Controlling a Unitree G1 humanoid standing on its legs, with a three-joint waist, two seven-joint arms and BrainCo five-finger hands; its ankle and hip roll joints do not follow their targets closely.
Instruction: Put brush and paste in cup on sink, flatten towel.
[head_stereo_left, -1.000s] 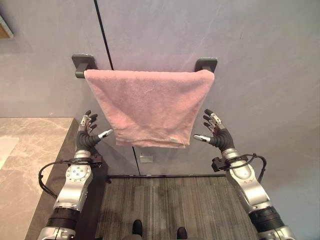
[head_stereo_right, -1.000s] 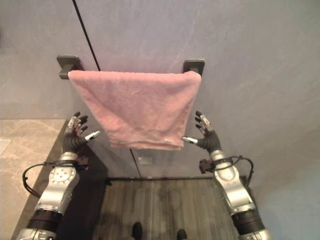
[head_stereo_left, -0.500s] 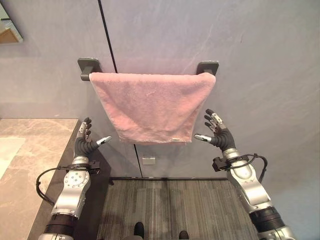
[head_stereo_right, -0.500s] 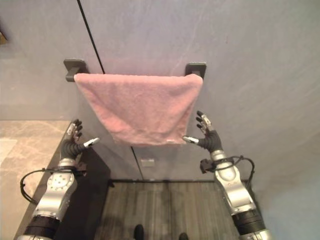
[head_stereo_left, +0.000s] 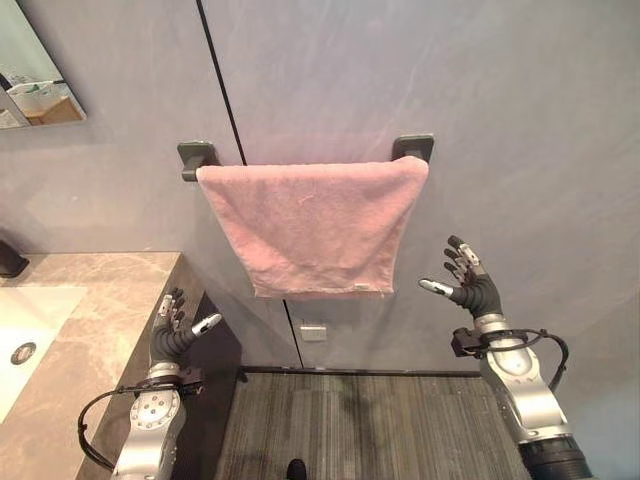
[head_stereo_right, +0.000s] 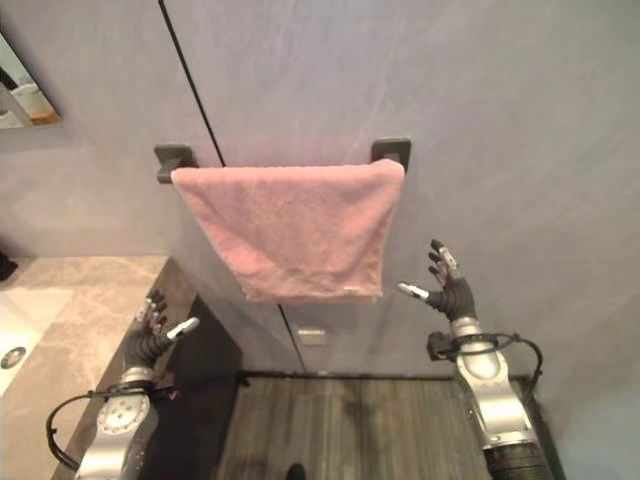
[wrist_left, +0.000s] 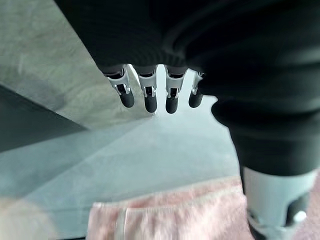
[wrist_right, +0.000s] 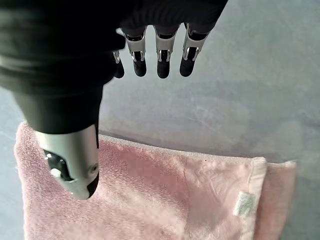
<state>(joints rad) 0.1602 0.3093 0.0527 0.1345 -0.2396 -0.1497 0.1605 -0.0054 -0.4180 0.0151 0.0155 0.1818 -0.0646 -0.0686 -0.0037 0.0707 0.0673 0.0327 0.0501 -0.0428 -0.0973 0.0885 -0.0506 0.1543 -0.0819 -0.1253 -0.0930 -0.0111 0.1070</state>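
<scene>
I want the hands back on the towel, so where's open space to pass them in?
Bare wall flanks the pink towel: between it and the right hand, and between it and the left hand above the counter. Below its hem is free. The rail brackets crowd the top.

A towel (head_stereo_left: 318, 232) hangs folded over a wall-mounted rail, held between a left bracket (head_stereo_left: 195, 157) and a right bracket (head_stereo_left: 415, 147). To the left, below the rail, a countertop (head_stereo_left: 95, 330) runs along the wall with a sink basin (head_stereo_left: 25, 330) set into it. A mirror (head_stereo_left: 38, 85) is fixed to the wall above the countertop. The left hand (head_stereo_left: 172, 328) hovers below the towel's left corner, over the countertop's edge; the right hand (head_stereo_left: 467, 283) is raised to the right of the towel's lower edge, apart from it.
</scene>
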